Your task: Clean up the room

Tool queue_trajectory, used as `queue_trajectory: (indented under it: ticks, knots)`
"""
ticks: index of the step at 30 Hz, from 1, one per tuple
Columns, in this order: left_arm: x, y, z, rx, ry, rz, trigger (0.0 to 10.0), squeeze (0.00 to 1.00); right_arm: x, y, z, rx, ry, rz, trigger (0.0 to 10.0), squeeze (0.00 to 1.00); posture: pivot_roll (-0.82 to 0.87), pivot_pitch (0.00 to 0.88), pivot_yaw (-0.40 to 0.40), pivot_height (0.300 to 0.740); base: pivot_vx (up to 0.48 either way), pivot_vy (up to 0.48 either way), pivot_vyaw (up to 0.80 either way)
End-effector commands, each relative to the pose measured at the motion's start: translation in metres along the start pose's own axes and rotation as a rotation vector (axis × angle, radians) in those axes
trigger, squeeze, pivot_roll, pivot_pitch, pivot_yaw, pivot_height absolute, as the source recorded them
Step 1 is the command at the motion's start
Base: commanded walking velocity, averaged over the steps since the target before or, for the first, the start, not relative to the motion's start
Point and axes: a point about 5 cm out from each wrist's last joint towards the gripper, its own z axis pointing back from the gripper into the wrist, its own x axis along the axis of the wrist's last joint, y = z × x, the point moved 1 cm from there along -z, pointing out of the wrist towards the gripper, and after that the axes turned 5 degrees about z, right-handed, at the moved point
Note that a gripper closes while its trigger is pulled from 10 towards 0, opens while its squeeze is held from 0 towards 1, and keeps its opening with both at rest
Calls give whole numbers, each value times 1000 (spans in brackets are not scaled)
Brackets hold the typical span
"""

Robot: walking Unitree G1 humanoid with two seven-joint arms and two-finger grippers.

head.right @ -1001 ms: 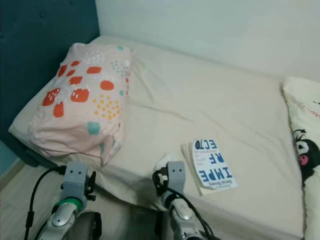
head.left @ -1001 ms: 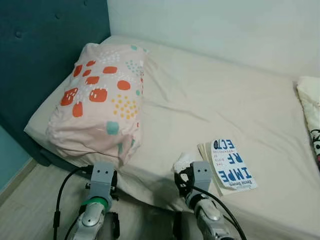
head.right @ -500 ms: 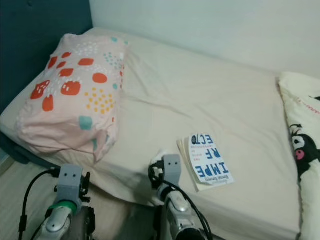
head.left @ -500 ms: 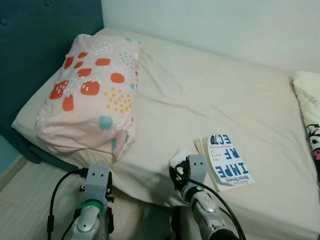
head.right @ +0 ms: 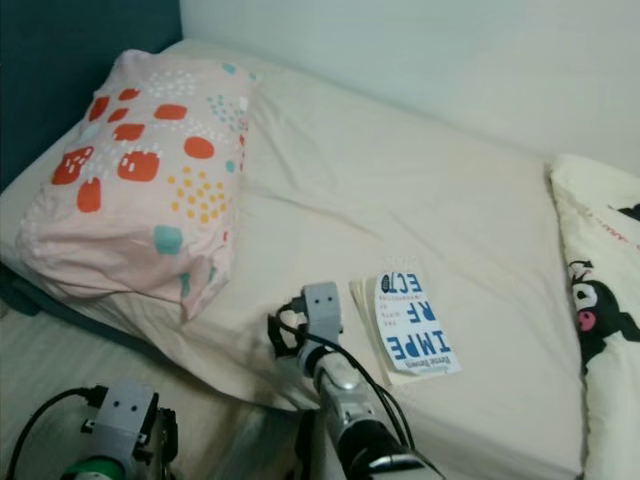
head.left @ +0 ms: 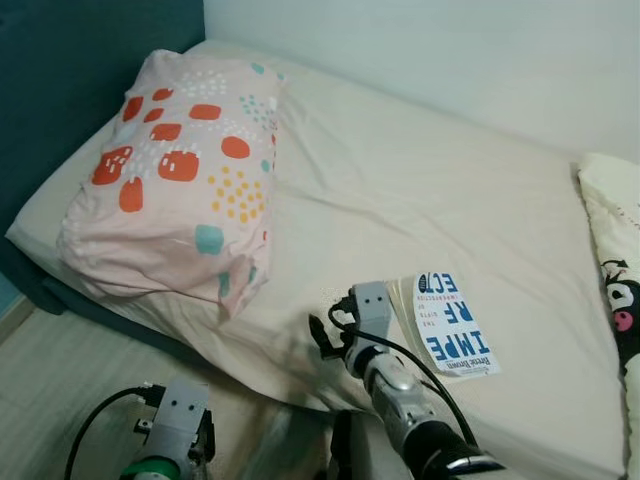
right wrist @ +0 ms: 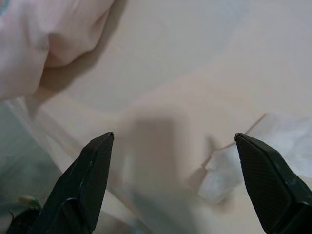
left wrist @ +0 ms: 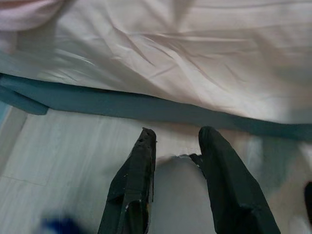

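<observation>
A small white crumpled tissue [right wrist: 273,146] lies on the beige bed sheet [head.left: 420,190] near the bed's front edge, blurred in the right wrist view. My right gripper [right wrist: 173,136] hovers over the sheet beside it, fingers spread wide open with nothing between them. From the head views the right wrist [head.left: 368,305] covers the tissue. A white book with blue letters [head.left: 452,322] lies just right of that wrist. My left gripper [left wrist: 175,134] hangs low over the pale floor in front of the bed, open and empty.
A pink pillow with orange spots [head.left: 180,180] lies at the bed's left end against a teal headboard [head.left: 80,60]. A cream blanket with a cartoon face [head.left: 618,290] lies at the right edge. The teal bed base [left wrist: 146,105] runs along the wooden floor [head.left: 70,370].
The right arm has reached forward over the bed's edge, covering the tissue from the head views. The left arm has dropped lower. The camera has shifted.
</observation>
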Motion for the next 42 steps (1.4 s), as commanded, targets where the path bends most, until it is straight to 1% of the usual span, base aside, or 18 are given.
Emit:
queue_trajectory:
  ticks: [1,3,6,8,9,11,12,19,20,21,22,25,27,31,35,39,40,42]
  knots:
    - [-4,-2,7,-3,18,-5,10000,0,-7,-2,1,-18,40,1,10000,1000,154,157,-166,607,0,0,0]
    - [-5,0,11,0,17,-9,10000,0,-3,-5,0,-36,27,-2,10000,1000,174,160,-161,607,0,0,0]
    - [-5,0,13,1,17,-11,10000,0,-2,-6,0,-46,23,0,10000,1000,177,161,-160,607,0,0,0]
    - [-5,3,17,-1,15,-20,10000,0,0,-12,0,-93,21,37,10000,1000,200,172,-146,607,0,0,0]
    - [-4,5,19,-4,13,-27,10000,0,1,-15,0,-118,25,41,10000,494,207,176,-140,607,0,0,0]
    - [-4,6,20,-6,12,-32,10000,0,1,-17,0,-135,27,41,10000,494,210,177,-137,607,0,0,0]
    - [-2,8,20,-10,9,-39,10000,0,0,-18,0,-155,38,49,10000,0,220,184,-129,607,0,0,0]
    - [4,15,24,-29,1,-77,10000,0,-3,-20,0,-196,80,50,10000,0,252,213,-101,607,0,0,0]
    - [8,20,28,-36,-3,-91,10000,0,-4,-21,0,-220,92,58,10000,0,280,245,-84,607,0,0,0]
    - [8,20,28,-36,-3,-91,10000,0,-4,-21,0,-220,92,58,10000,0,280,245,-84,607,0,0,0]
    - [12,24,32,-49,-9,-101,10000,0,-3,-24,0,-247,101,27,10000,0,288,255,-78,607,0,0,0]
    - [14,26,36,-58,-7,-109,10000,0,-3,-27,0,-272,102,8,10000,0,302,272,-69,607,0,0,0]
    - [15,28,44,-67,3,-119,10000,0,-1,-33,1,-311,98,1,10000,0,324,298,-51,607,0,0,0]
    - [14,29,52,-76,15,-125,10000,0,2,-39,2,-351,83,3,10000,0,334,304,-43,607,0,0,0]
    - [15,33,64,-90,33,-143,10000,0,17,-53,2,-443,11,-39,10000,0,354,323,-29,607,0,0,0]
    - [16,35,67,-92,39,-146,10000,0,20,-59,4,-473,-7,-56,10000,0,358,323,-27,607,0,0,0]
    - [16,36,70,-94,49,-149,10000,0,17,-63,6,-496,10,-61,10000,0,365,328,-23,607,0,0,0]
    - [16,36,72,-96,54,-151,10000,0,15,-63,6,-500,21,-60,10000,0,365,329,-23,607,0,0,0]
